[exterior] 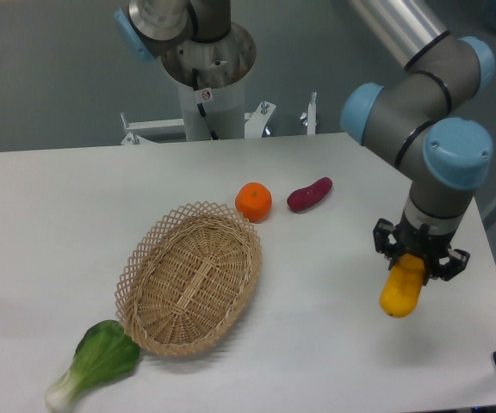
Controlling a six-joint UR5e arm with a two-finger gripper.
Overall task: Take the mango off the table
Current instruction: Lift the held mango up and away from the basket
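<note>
The gripper (418, 261) is squeezed tight on the top of the mango (401, 292), which hangs down over the white table (50, 215) at about 4 o'clock. The orange (253, 201) and sweet potato (309, 194) sit near the middle, with the basket (192, 277) toward 7 o'clock.

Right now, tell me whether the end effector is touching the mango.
Touching. The fixed camera shows the end effector clamped on the upper end of the mango, which hangs below it.
</note>
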